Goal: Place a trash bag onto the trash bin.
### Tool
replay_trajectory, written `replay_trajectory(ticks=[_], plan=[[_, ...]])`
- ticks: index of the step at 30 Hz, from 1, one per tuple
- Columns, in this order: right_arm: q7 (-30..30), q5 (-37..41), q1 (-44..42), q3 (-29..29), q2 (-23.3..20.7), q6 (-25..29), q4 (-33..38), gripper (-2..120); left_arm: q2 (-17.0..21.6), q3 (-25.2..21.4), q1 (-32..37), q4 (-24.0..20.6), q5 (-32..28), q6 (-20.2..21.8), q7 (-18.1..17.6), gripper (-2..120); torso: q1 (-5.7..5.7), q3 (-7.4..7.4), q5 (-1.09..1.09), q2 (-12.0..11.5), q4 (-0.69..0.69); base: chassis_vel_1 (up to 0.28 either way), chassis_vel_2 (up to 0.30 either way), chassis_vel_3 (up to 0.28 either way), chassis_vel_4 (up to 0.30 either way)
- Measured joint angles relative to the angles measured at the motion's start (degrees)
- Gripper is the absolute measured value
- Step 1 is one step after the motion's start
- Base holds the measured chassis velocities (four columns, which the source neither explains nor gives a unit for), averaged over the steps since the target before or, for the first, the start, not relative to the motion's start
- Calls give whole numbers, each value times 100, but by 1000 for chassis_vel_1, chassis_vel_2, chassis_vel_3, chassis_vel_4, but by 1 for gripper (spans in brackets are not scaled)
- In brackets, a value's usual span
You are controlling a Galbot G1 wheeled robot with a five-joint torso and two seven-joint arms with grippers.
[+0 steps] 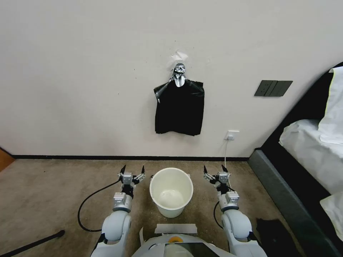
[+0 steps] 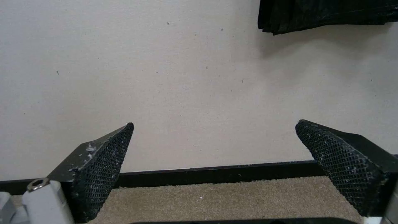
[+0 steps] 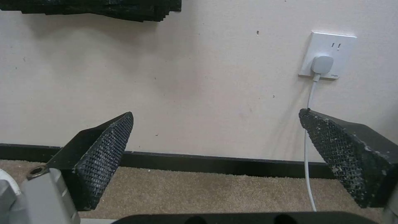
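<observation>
Head view: the small round cream-white plastic trash bin (image 1: 171, 191) stands on the tan carpet (image 1: 53, 185) between the left gripper (image 1: 133, 170) and right gripper (image 1: 215, 169), both with jaws spread and holding nothing. A flat bunch of black bags (image 1: 179, 107) hangs on the wall above.

Left wrist view: the left gripper (image 2: 213, 137) faces the wall.

Right wrist view: the right gripper (image 3: 215, 124) faces a white wall socket (image 3: 327, 56).

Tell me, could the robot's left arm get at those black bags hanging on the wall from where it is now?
Probably, though it would have to lift. The left gripper sits low beside the trash bin, jaws open and empty, and the bunch of black bags hangs well above it on the wall. Nothing stands between them.
</observation>
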Motion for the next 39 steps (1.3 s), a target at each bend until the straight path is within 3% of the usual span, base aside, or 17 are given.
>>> replay_trajectory(ticks=[12, 15, 17, 18, 26, 31, 39], plan=[[-2, 17, -21, 3, -32, -13, 35, 100, 19, -18, -1, 12, -66, -17, 20, 100, 0, 0, 0, 0, 0, 0, 0, 0, 0], [-117, 207, -215, 88, -325, -221, 447, 100, 145, -162, -12, 133, -441, -123, 179, 100, 0, 0, 3, 0, 1, 0, 0, 0, 0], [-222, 396, -379, 178, -597, -400, 833, 100, 276, -308, -26, 264, -852, -245, 357, 100, 0, 0, -10, 0, -2, 0, 0, 0, 0], [-249, 512, -387, 160, -664, -463, 888, 100, 350, -392, -35, 329, -1076, -315, 453, 100, 0, 0, 2, 0, -3, 0, 0, 0, 0], [-289, 1068, -166, -68, -881, -457, 903, 100, 773, -779, -69, 678, -2367, -666, 1047, 100, 0, 0, 0, 0, 2, 0, 0, 0, 0], [-287, 1304, -36, -242, -935, -330, 815, 100, 850, -712, -68, 666, -2521, -685, 1156, 100, 0, 0, -1, 0, -2, 0, 0, 0, 0], [-105, 2896, 1294, -942, -1487, -51, 519, 100, 953, -574, -60, 465, -2567, -786, 1192, 100, 0, 0, 1, 0, 1, 0, 0, 0, 0]])
